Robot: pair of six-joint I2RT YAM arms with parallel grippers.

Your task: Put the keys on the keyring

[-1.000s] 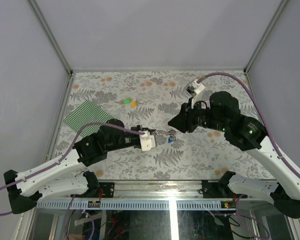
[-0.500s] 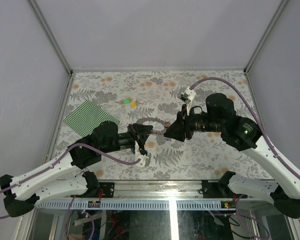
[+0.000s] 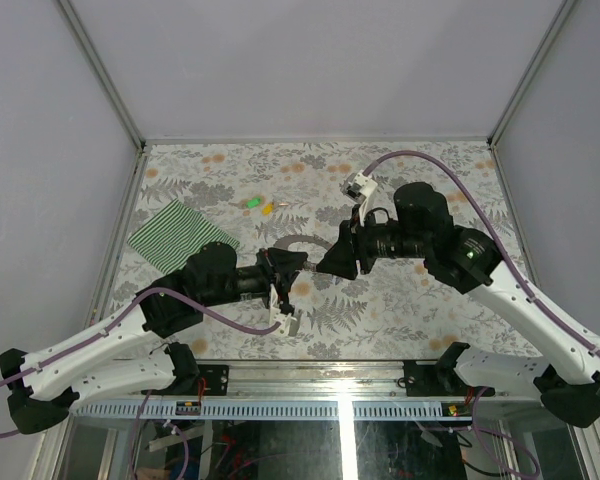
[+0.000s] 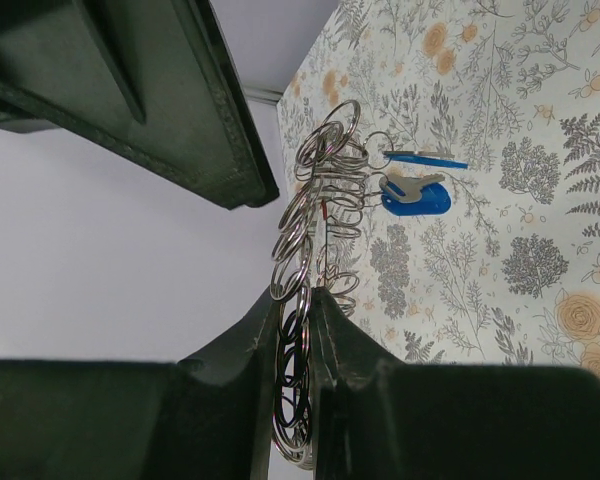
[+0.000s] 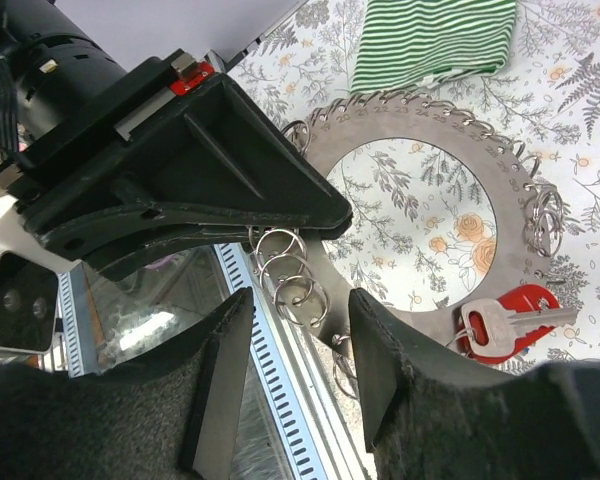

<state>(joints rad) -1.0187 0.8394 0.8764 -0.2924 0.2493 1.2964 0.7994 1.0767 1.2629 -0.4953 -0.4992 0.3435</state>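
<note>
The keyring (image 3: 302,243) is a flat grey metal hoop with many small split rings along its rim. My left gripper (image 3: 284,268) is shut on its edge and holds it up roughly level above the table; the left wrist view shows the rings (image 4: 310,230) pinched between my fingers (image 4: 245,350). Two blue keys (image 4: 417,197) hang from it. In the right wrist view the hoop (image 5: 515,200) carries a red key (image 5: 505,320). My right gripper (image 5: 298,315) is open, its jaws on either side of a few small rings (image 5: 290,275). A green key (image 3: 252,203) and a yellow key (image 3: 268,209) lie on the table.
A green-and-white striped cloth (image 3: 178,232) lies at the left of the flowered table (image 3: 410,300), also in the right wrist view (image 5: 435,35). The metal rail (image 3: 340,375) runs along the near edge. Grey walls close in the sides and back.
My left wrist has turned and tipped the keyring flatter. My right gripper has moved left, up against the left gripper and the keyring's rim.
</note>
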